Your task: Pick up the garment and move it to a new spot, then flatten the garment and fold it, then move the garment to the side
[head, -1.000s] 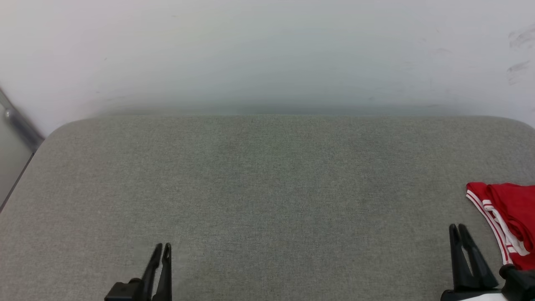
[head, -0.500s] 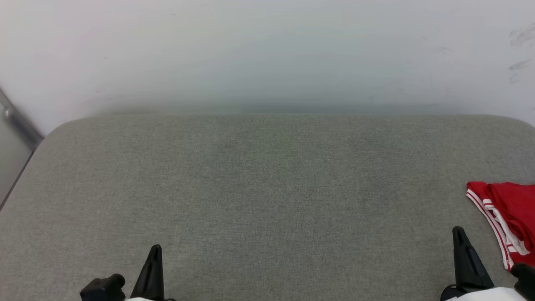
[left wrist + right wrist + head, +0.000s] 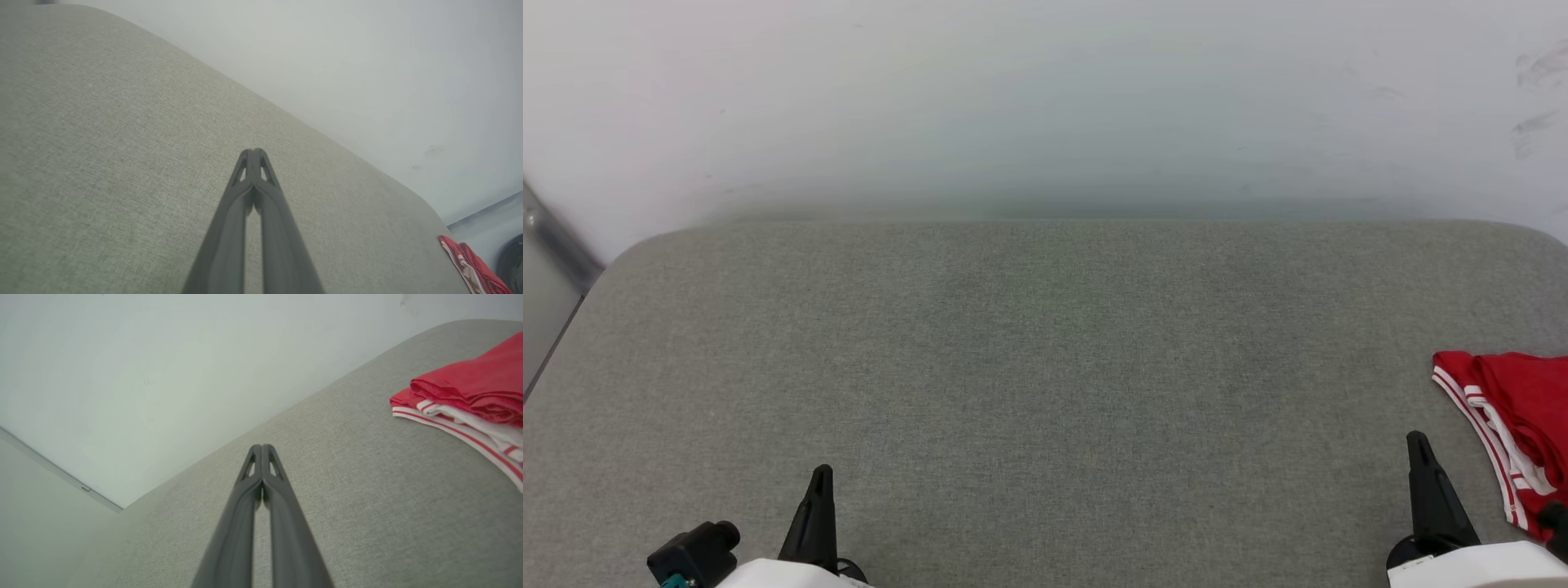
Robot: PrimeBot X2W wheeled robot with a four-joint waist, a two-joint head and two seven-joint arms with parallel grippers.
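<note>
Both jaws pressed together, empty; garment (image 3: 1525, 396) partly cut off at right edge.

The left gripper (image 3: 822, 475) sits at the near left, its two long dark fingers pressed together into a single point aimed toward the far side and holding nothing. The pale left forearm (image 3: 784, 575) just shows behind it at the near edge. The right gripper (image 3: 1419, 441) mirrors it at the near right, fingers likewise closed tip to tip, empty and pointing far, ahead of the pale right forearm (image 3: 1478, 567).
</note>
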